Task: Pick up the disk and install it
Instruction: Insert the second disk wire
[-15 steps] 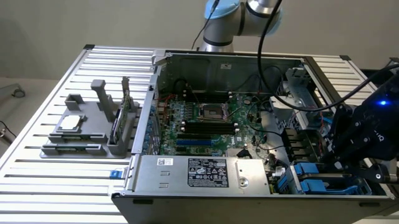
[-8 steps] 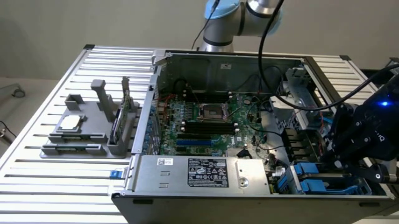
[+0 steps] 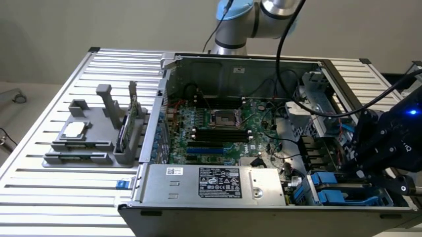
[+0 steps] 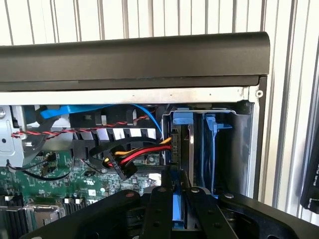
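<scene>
Exterior view: gripper hangs over the drive bay at the near corner of the open computer case, toward the exterior view's right.
Jaws: nearly closed, pinching the disk by its blue carrier edge.
Disk: standing on edge between the fingers, partly down in the bay, beside another blue carrier.
Nearby: power-supply box along the case's near wall; motherboard inside.

No text can be read: the black-and-white sticker on the grey power-supply box carries print too small to make out.
</scene>
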`<action>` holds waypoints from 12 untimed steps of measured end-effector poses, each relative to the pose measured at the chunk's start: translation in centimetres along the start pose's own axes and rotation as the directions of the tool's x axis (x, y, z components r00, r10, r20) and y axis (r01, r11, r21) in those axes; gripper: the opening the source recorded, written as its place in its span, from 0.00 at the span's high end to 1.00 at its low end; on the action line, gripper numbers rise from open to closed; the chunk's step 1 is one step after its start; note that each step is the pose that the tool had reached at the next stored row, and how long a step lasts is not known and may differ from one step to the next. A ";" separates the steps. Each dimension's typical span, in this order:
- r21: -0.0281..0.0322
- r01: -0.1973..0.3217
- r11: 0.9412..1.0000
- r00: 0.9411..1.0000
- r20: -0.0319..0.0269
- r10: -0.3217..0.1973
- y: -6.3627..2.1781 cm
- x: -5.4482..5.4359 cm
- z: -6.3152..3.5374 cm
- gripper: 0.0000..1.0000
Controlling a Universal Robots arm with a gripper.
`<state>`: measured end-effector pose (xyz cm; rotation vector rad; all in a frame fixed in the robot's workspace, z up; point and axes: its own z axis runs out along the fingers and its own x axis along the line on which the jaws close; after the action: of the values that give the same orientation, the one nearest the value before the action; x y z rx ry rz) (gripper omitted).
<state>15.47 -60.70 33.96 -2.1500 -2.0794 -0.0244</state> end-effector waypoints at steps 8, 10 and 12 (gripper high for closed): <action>0.001 0.002 1.000 1.000 -0.015 -0.002 0.04 -0.6 -0.06 0.83; 0.001 0.002 1.000 1.000 -0.017 -0.002 0.04 -0.7 -0.06 0.83; 0.001 0.002 1.000 1.000 -0.019 -0.002 0.04 -0.7 -0.03 0.83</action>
<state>15.48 -61.36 33.91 -2.1387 -2.0712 -0.0438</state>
